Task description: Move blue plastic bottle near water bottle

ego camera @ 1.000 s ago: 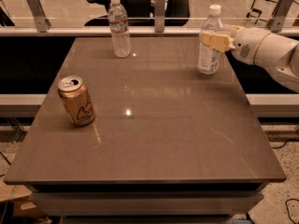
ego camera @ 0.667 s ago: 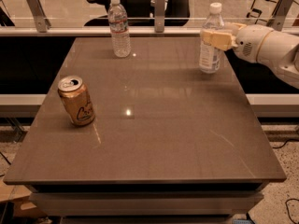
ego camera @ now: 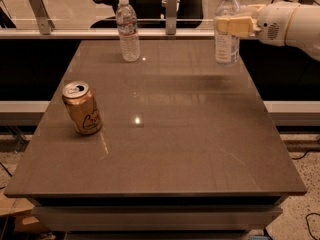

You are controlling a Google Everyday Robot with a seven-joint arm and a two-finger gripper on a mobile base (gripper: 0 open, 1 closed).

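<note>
The blue plastic bottle (ego camera: 227,48), smooth with a white cap and a tall white label, is at the table's far right. It hangs slightly above the surface, with a faint shadow beneath it. My gripper (ego camera: 229,25) reaches in from the right and is shut on the bottle's upper body; one tan finger (ego camera: 239,25) crosses its front. The water bottle (ego camera: 128,30), ribbed with a narrow label band, stands upright near the table's far edge, left of centre and well apart from the held bottle.
A gold soda can (ego camera: 81,108) stands upright at the left side of the brown table (ego camera: 165,149). A rail with metal posts (ego camera: 171,5) runs behind the far edge. The white arm (ego camera: 290,21) extends off to the right.
The gripper has risen with the blue plastic bottle in it, lifting the bottle off the table at the far right. The water bottle and the can have not moved.
</note>
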